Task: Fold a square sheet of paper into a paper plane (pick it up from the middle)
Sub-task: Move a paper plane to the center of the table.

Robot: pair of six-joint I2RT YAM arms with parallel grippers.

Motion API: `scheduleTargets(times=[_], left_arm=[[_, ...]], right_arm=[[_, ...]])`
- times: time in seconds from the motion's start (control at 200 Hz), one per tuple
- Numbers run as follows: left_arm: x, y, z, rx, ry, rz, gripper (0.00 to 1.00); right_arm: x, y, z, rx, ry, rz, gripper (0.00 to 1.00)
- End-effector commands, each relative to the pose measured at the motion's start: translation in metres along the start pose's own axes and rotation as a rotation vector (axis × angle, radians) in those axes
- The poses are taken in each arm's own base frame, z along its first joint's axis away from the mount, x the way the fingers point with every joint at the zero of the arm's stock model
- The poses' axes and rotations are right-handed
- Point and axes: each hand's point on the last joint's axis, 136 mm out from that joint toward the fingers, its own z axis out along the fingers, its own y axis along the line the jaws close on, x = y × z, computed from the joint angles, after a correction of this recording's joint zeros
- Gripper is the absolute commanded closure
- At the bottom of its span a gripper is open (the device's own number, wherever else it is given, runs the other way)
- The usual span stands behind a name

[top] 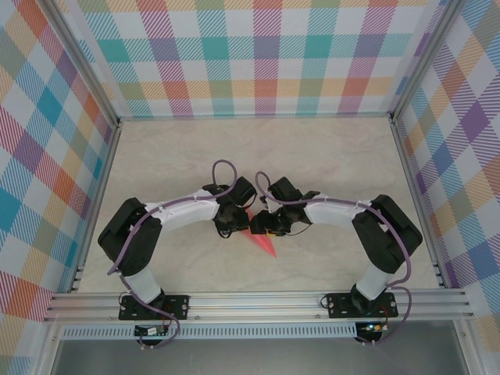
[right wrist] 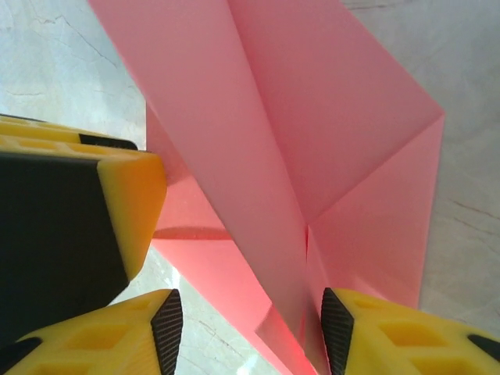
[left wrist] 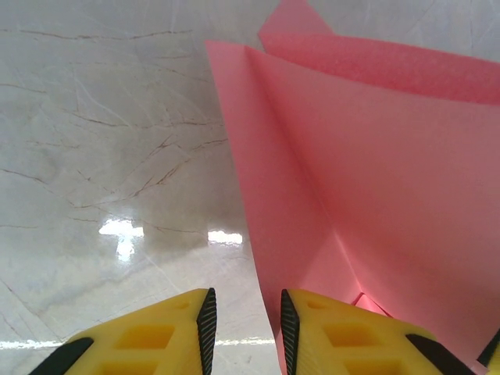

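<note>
The paper plane [top: 264, 238] sits at the middle of the tabletop [top: 312, 156], right where my two arms meet. From above it reads as a slim salmon-pink dart. Its long axis runs from the gap between the wrists back toward the arm bases, and the sharp tip points at the near edge, angled slightly to the right. Both arms are about equally near. The left comes at the wide end from the left flank, the right from the right.

The right pincer [right wrist: 251, 320] is what the next move turns on. Its jaws stand well apart and straddle the centre crease, with the raised ridge of the fold running up between them and a wing sloping off to each side. It is released, not clamped on anything. I judge that closing straight in from here would catch the keel.

The left pincer [left wrist: 246, 312] has only a narrow slot between its jaws, and bare tabletop shows through that slot, so I read it as released too. The paper lies to its right, with the pink edge coming down against the inner face of its right-hand finger [left wrist: 351, 336] and the sheet rising away beyond it. I cannot tell whether that finger is pressing the paper down or merely touching it.

In the right wrist view the left pincer's yellow-and-black finger [right wrist: 129, 195] sits just beside the left wing.

I see no container; the plane sits directly on the tabletop.
</note>
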Motion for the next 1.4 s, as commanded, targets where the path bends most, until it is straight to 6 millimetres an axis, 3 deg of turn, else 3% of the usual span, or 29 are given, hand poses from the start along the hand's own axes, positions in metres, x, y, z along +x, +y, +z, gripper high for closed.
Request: scheduleTargets(times=[0.0,0.275,0.395,0.59,0.72,0.86,1.125,1.395], left_arm=[[-0.002,0.001,-0.007,0.02,-0.016,-0.012,0.7],[-0.002,0.001,-0.011,0.037,-0.028,-0.015,0.7],[-0.004,-0.002,-0.017,0.069,-0.047,-0.015,0.7],[-0.018,0.012,-0.051,0.09,-0.198,-0.064,0.69],[-0.028,0.035,-0.079,0.107,-0.326,-0.134,0.63],[-0.029,0.066,-0.086,0.101,-0.365,-0.219,0.62],[-0.025,0.095,-0.086,0.108,-0.369,-0.299,0.61],[-0.022,0.113,-0.089,0.128,-0.402,-0.345,0.61]], right_arm=[[0.001,-0.006,0.006,0.072,0.023,-0.05,0.52],[0.006,-0.015,0.014,0.155,0.057,-0.082,0.63],[0.008,-0.014,0.015,0.197,0.073,-0.115,0.72],[-0.008,-0.01,-0.004,0.335,0.003,-0.105,0.93],[-0.036,-0.015,-0.033,0.489,-0.118,-0.046,0.94],[-0.06,-0.032,-0.046,0.653,-0.159,0.07,0.91],[-0.092,-0.035,-0.022,0.682,-0.121,0.126,0.86],[-0.093,-0.048,0.0,0.704,-0.056,0.155,0.82]])
